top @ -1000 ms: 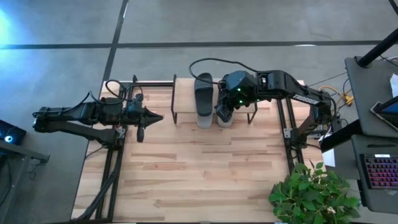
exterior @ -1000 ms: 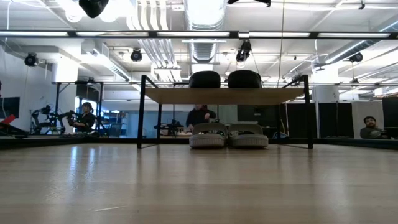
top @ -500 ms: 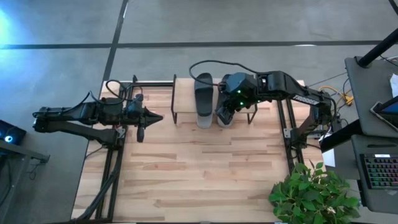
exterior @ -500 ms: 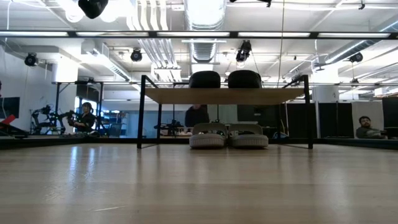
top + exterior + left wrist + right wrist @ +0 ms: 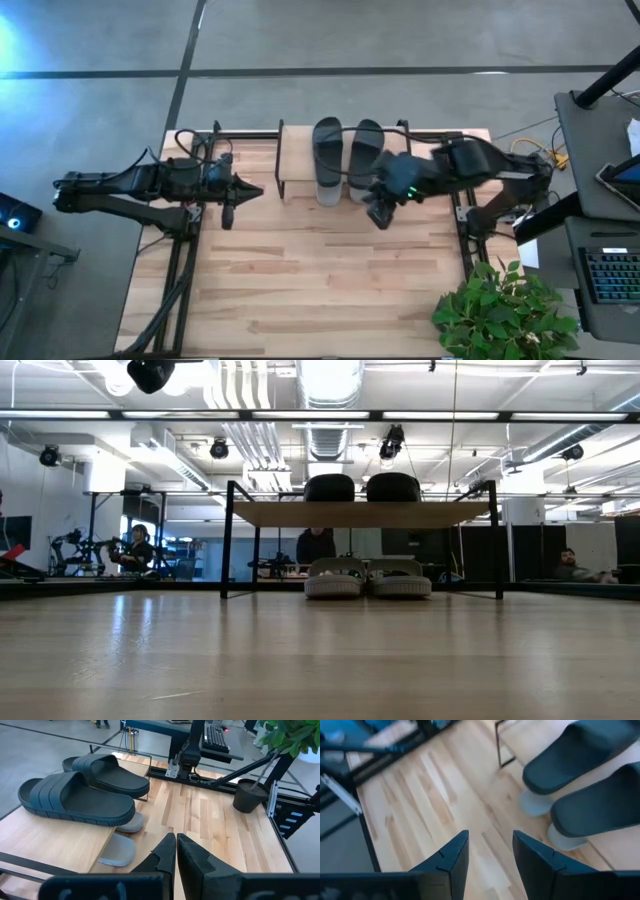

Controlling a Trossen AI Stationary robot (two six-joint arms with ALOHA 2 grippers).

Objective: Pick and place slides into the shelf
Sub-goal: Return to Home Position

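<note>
Just ahead of the right gripper (image 5: 380,214), whose two dark fingers stand spread apart and hold nothing, sits the low shelf with a light wood top board and thin black metal legs (image 5: 296,160). Two black wide-strap slide sandals (image 5: 327,150) lie side by side on that board, beyond the fingertips. Two light grey slide sandals (image 5: 335,578) rest on the pale wooden tabletop (image 5: 300,280) beneath it, their heels poking out toward the gripper. Well off to that gripper's far side, the left gripper (image 5: 175,838) hangs with its fingers pressed together on nothing, pointing at the shelf's end.

All four sandals look stowed, so the step in hand appears to be the retreat to rest. Next, the right arm likely needs to fold away toward its own base, keeping its fingers clear of the shelf's legs and the protruding grey heels. No brand, label or writing can be read anywhere.
</note>
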